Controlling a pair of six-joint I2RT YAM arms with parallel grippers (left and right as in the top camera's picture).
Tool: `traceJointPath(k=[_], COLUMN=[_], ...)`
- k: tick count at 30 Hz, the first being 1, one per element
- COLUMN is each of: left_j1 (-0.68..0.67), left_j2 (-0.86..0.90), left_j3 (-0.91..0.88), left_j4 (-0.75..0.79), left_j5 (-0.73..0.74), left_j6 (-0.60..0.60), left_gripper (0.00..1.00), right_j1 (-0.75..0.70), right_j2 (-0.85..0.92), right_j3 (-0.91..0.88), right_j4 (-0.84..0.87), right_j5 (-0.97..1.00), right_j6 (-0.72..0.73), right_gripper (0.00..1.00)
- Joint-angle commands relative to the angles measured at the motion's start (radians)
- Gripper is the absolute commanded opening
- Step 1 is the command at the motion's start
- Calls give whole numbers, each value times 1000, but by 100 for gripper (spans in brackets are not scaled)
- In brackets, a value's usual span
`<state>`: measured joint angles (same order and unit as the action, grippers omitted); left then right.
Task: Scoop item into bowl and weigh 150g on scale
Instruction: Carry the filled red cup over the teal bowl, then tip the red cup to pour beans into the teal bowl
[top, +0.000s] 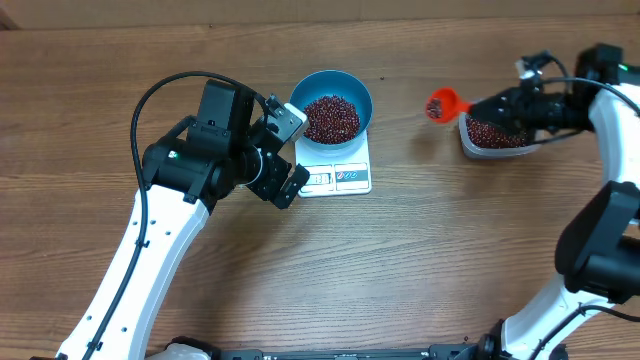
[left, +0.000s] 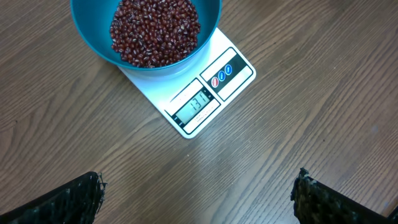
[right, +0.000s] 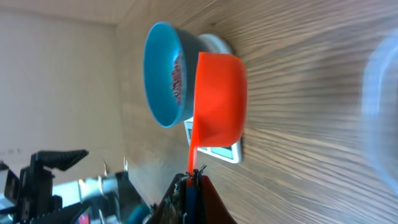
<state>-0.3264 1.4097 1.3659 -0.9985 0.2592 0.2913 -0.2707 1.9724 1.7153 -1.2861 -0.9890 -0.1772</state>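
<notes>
The blue bowl (top: 331, 107) sits on the white scale (top: 340, 175), part filled with dark red beans (top: 331, 118). From the left wrist the bowl (left: 93, 37), the beans (left: 155, 31) and the scale's lit display (left: 198, 104) are all visible. My left gripper (top: 290, 150) hovers open just left of the scale, its fingertips (left: 81, 193) wide apart over bare wood. My right gripper (top: 500, 107) is shut on the handle of a red scoop (top: 441, 103), held between the scale and a clear tub of beans (top: 492, 135). In the right wrist view the scoop (right: 217, 99) is in front of the bowl (right: 163, 74).
The clear plastic tub (top: 465, 145) stands at the right, under the right arm. Cables loop over the left arm (top: 190, 160). Bare wooden tabletop (top: 420, 260) lies in front of the scale.
</notes>
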Motion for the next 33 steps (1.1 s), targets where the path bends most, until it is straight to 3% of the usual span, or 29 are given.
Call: traceJointPath(k=[1, 12, 27, 33], left_j1=[5, 5, 5, 5], left_j2=[-11, -11, -10, -10], left_j3=[21, 21, 21, 21], left_j4=[4, 4, 4, 4], left_j5=[19, 19, 19, 19], left_j6=[-7, -7, -7, -7], left_gripper=[100, 100, 100, 100], right_j1=[70, 317, 671, 751], right_j2=[-15, -15, -16, -16], right_j3=[71, 250, 407, 407], right_j4=[-3, 28, 28, 37], right_j5=[-26, 196, 955, 1126], right_j6=[-3, 107, 182, 177], right_gripper=[4, 4, 4, 4])
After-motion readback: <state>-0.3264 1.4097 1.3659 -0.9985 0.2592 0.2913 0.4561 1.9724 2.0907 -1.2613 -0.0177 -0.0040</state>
